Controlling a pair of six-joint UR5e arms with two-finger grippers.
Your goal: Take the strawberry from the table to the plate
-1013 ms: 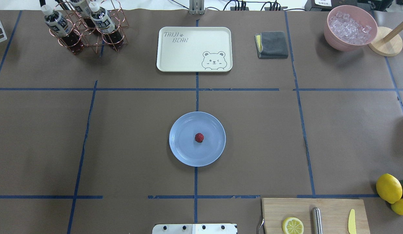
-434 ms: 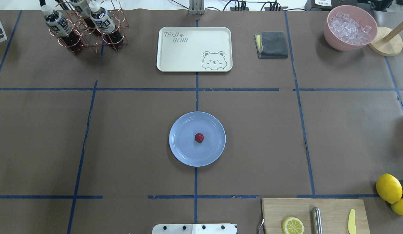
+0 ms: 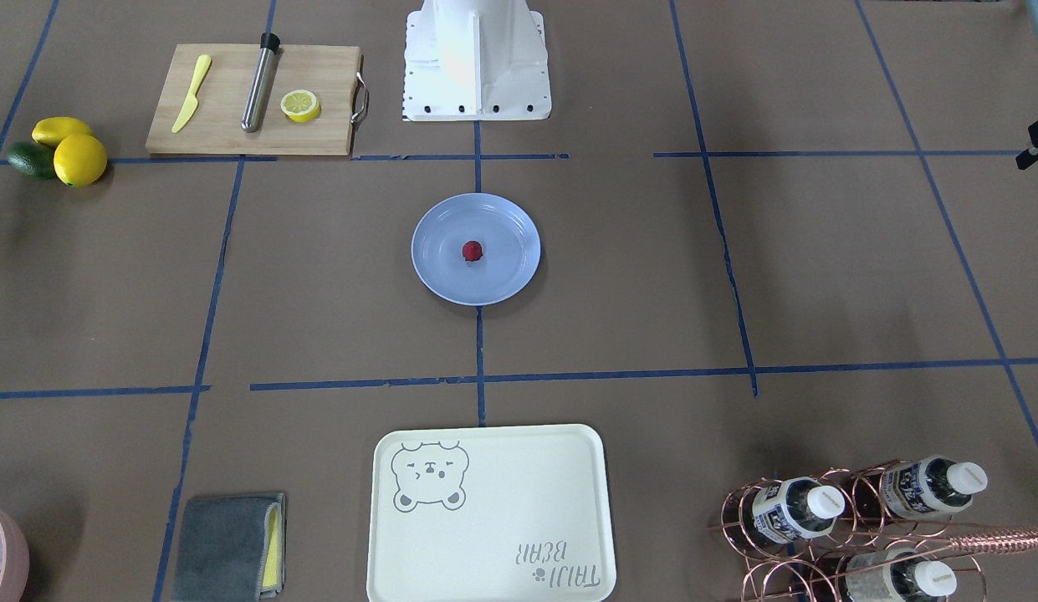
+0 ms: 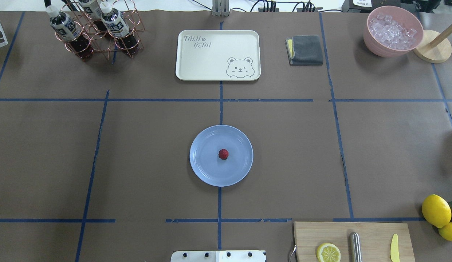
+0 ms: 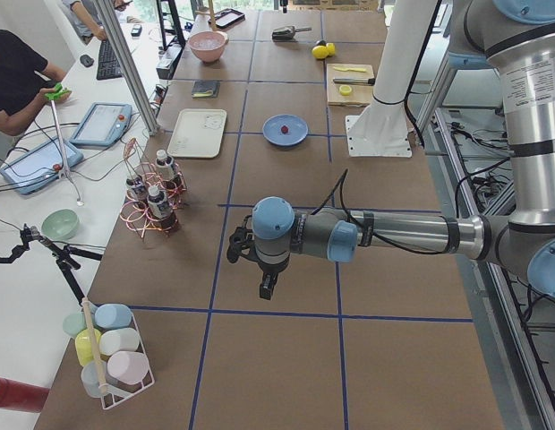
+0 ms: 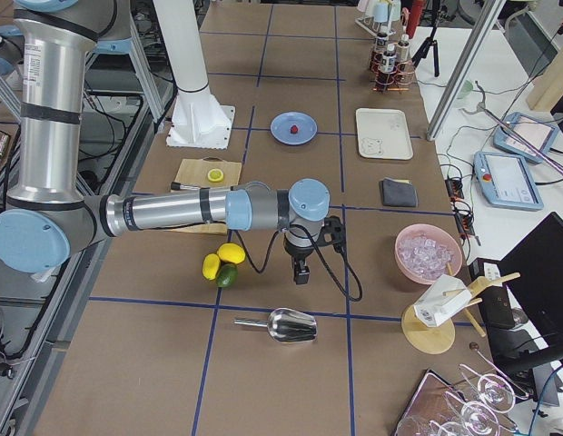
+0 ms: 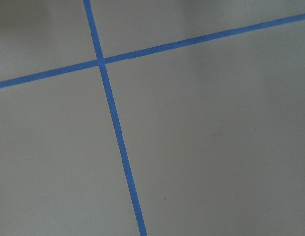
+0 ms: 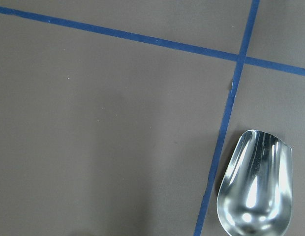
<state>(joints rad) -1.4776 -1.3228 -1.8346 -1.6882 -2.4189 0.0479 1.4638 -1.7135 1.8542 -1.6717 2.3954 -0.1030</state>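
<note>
The small dark-red strawberry (image 4: 223, 154) lies at the middle of the round blue-grey plate (image 4: 205, 171), which rests on the brown table (image 4: 291, 145) at its centre. The front view shows the same: strawberry (image 3: 472, 251) on plate (image 3: 506, 276). Neither gripper appears in the overhead or front view. My left gripper (image 5: 267, 287) hangs over bare table far from the plate, seen only from the left side. My right gripper (image 6: 300, 272) hangs near the lemons, seen only from the right side. Both are open.
A cream bear-print tray (image 4: 217, 54), a bottle rack (image 4: 96, 31), a grey cloth (image 4: 306, 50) and a pink bowl of ice (image 4: 392, 31) line the far side. A cutting board (image 4: 353, 242) and lemons (image 4: 436, 211) sit near right. A metal scoop (image 8: 256, 189) lies below my right wrist.
</note>
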